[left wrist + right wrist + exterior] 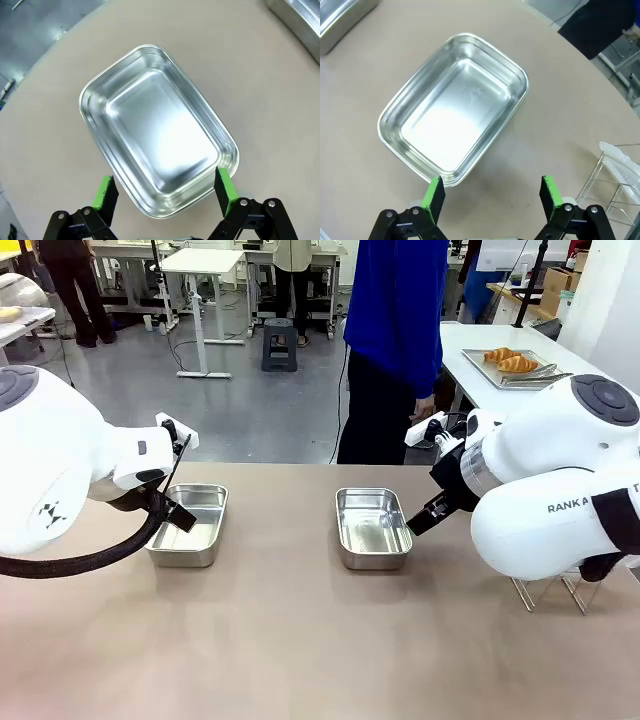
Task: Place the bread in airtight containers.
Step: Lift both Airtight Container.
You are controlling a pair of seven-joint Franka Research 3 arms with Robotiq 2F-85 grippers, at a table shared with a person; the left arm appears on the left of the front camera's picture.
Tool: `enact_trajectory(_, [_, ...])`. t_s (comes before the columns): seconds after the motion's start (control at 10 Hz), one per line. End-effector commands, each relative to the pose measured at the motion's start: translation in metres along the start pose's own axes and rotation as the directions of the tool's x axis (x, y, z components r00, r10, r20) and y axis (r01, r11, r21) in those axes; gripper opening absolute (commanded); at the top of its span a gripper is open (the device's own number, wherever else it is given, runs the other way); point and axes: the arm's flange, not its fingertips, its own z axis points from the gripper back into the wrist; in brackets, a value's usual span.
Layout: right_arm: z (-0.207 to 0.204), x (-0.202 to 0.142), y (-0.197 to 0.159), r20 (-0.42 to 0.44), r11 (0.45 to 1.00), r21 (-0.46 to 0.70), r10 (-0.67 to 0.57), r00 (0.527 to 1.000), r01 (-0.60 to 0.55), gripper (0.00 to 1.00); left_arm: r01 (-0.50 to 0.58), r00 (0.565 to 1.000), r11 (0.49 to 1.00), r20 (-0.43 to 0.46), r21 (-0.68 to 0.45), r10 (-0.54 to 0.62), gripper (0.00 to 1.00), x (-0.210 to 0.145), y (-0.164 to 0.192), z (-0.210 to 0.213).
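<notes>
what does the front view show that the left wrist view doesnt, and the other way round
Front view adds: the person in blue at the far side, two croissants on a tray on the table behind, the wire rack, and the right pincer beside the middle tub.
Left wrist view adds: the left pincer seen open, green pads apart, and a straight-down look into the left tub.
Both: that left tub, empty and lidless, on the brown table, plus at least an edge of the middle tub.
</notes>
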Motion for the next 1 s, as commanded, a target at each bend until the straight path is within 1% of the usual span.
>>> enact_trajectory(0.0, [0.0,0.0,0.0,0.0,1.0,0.0,0.0,1.0,0.0,1.0,-0.014,1.0,1.0,0.001,0.007,0.014,1.0,-0.003,0.006,0.002])
enact_trajectory(0.8, [0.0,0.0,0.0,0.0,1.0,0.0,0.001,1.0,-0.001,1.0,-0.011,1.0,1.0,-0.002,0.005,0.011,1.0,-0.001,0.005,0.0])
enact_trajectory(0.9, [0.021,0.022,-0.012,0.021,1.0,-0.011,0.002,1.0,-0.002,1.0,0.014,1.0,0.999,0.01,-0.028,-0.014,1.0,0.007,0.013,0.015])
